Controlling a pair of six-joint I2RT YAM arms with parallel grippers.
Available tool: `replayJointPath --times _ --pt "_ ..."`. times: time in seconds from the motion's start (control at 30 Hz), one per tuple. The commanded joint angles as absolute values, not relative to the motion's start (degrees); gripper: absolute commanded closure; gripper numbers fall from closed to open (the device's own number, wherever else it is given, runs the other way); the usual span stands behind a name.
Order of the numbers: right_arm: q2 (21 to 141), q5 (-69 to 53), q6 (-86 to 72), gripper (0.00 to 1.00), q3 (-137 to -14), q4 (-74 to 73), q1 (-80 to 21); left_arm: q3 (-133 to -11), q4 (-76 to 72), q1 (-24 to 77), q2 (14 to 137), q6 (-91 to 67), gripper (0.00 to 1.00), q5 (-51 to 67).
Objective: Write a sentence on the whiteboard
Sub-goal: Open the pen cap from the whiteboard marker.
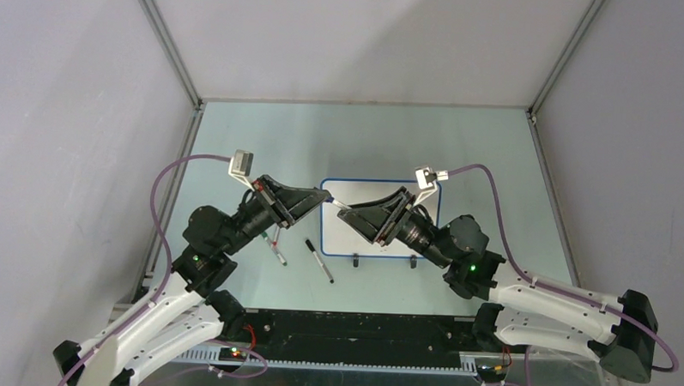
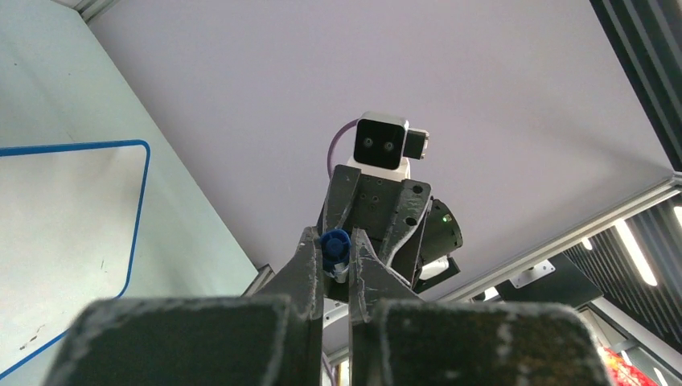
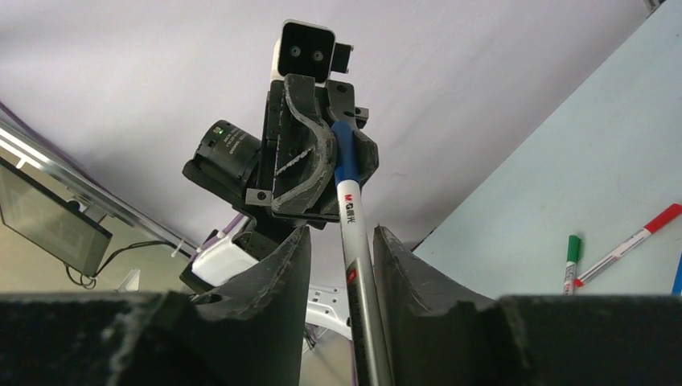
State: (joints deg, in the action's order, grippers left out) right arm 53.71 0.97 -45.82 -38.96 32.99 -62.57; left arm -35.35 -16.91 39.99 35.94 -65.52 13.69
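While my two arms are bent toward each other above the table (image 1: 263, 139), my left gripper (image 1: 319, 199) and right gripper (image 1: 341, 214) meet tip to tip over the 9 o'clock edge of the whiteboard (image 1: 345, 242). My left fingers (image 2: 310, 265) are clamped tight on the blue cap (image 2: 335, 244) of a marker (image 3: 351, 209). Its barrel runs down between my right fingers (image 3: 293, 257), which stand apart on either side of it. I cannot tell whether they press it or only bracket it.

The whiteboard lies flat on the table, a little to 3 o'clock of centre. Its two black clip feet (image 1: 354, 262) sit on its 6 o'clock edge, and its blue rim frames a glossy white face. A dark loose marker (image 1: 319, 261) and a paler loose marker (image 1: 278, 249) lie on the table at the board's 8 o'clock, near it but apart from it.
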Motion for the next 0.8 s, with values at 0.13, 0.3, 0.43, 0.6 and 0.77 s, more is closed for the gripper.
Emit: replayJointPath --times 0.13,0.3,0.43,0.6,0.77 --pt "51.5 0.7 -45.8 0.66 -41.6 35.0 -62.9 -36.6 -16.3 40.0 36.7 -64.1 1.0 14.8" --pt "51.4 0.7 -45.8 0.74 -41.6 34.9 -62.9 -36.5 -16.5 39.9 37.5 -64.3 1.0 15.3" --pt "51.4 0.9 -45.6 0.89 -41.6 34.6 -62.9 -36.5 -16.9 40.0 37.6 -64.5 1.0 15.4" --pt "51.3 0.8 -44.4 1.0 -41.6 34.2 -62.9 -36.4 -16.1 39.9 37.7 -63.9 1.0 15.0" --pt "50.2 1.2 -43.3 1.0 -41.6 31.5 -62.9 -35.8 -15.6 39.4 38.0 -64.2 1.0 14.5"
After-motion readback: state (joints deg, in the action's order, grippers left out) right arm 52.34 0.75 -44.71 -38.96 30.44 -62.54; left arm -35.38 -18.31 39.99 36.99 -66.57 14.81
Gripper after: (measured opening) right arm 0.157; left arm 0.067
